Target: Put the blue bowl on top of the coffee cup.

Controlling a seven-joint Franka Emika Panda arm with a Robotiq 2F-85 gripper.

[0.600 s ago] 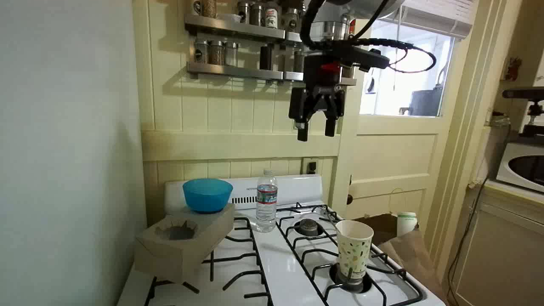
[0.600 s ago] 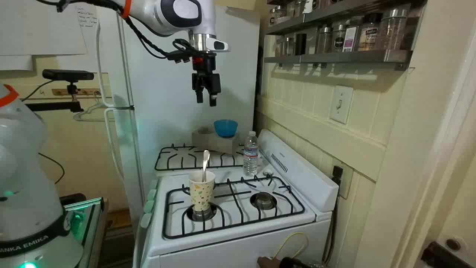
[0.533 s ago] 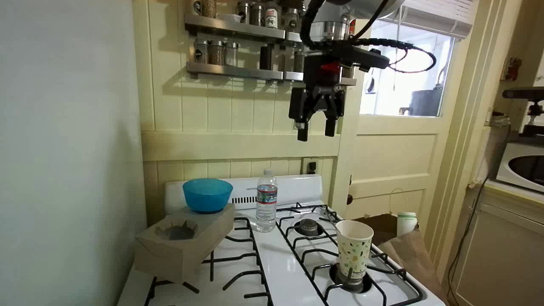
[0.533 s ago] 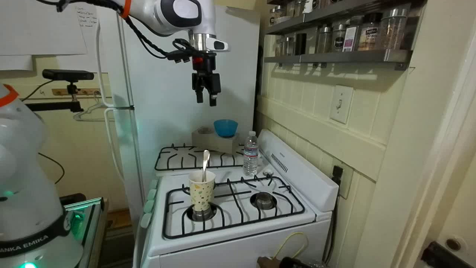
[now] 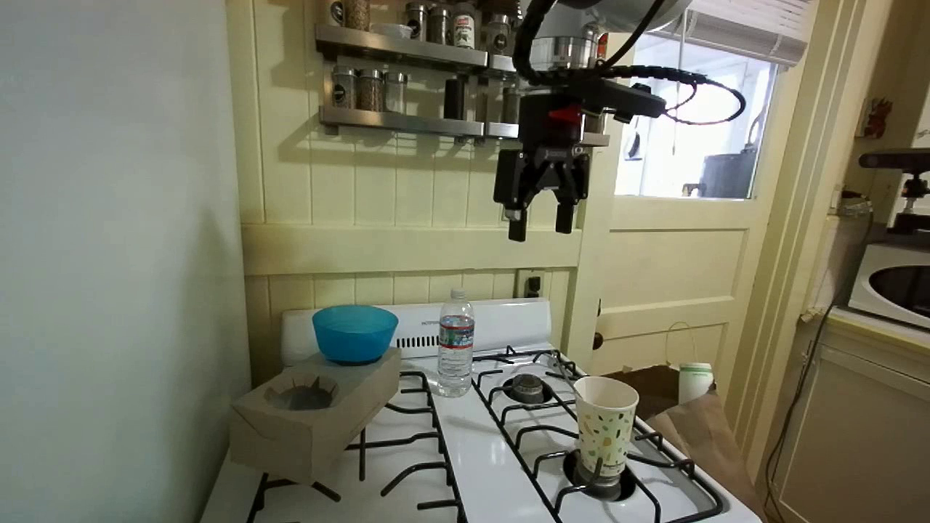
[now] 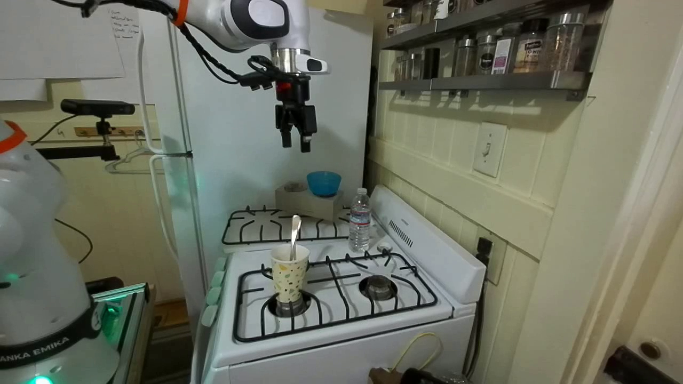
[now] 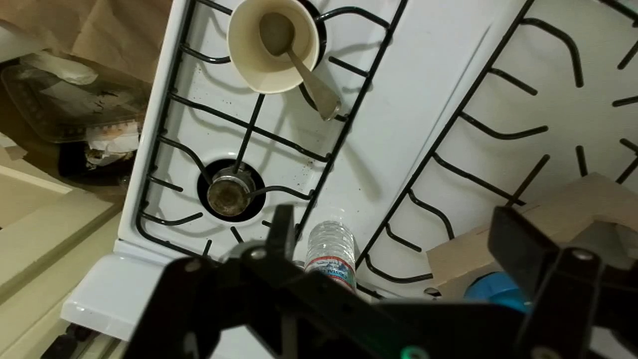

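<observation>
The blue bowl [image 5: 356,334] [image 6: 324,184] sits upright on a cardboard box at the back of the stove in both exterior views. In the wrist view the bowl [image 7: 493,288] is partly hidden behind the gripper. The coffee cup [image 5: 607,428] [image 6: 289,277] stands upright over a burner. A metal spoon [image 6: 295,230] leans in it; the wrist view shows the cup's mouth [image 7: 249,60] with the spoon [image 7: 316,89] inside. My gripper [image 5: 540,226] [image 6: 296,144] [image 7: 394,222] is open and empty, high above the stove, apart from both bowl and cup.
The cardboard box [image 5: 272,436] has a hole in its top. A water bottle [image 5: 455,363] [image 6: 360,224] stands mid-stove near the backsplash. Black grates [image 6: 336,277] cover the burners. Spice shelves [image 5: 403,120] hang on the wall behind the gripper. A paper bag [image 5: 697,432] is beside the stove.
</observation>
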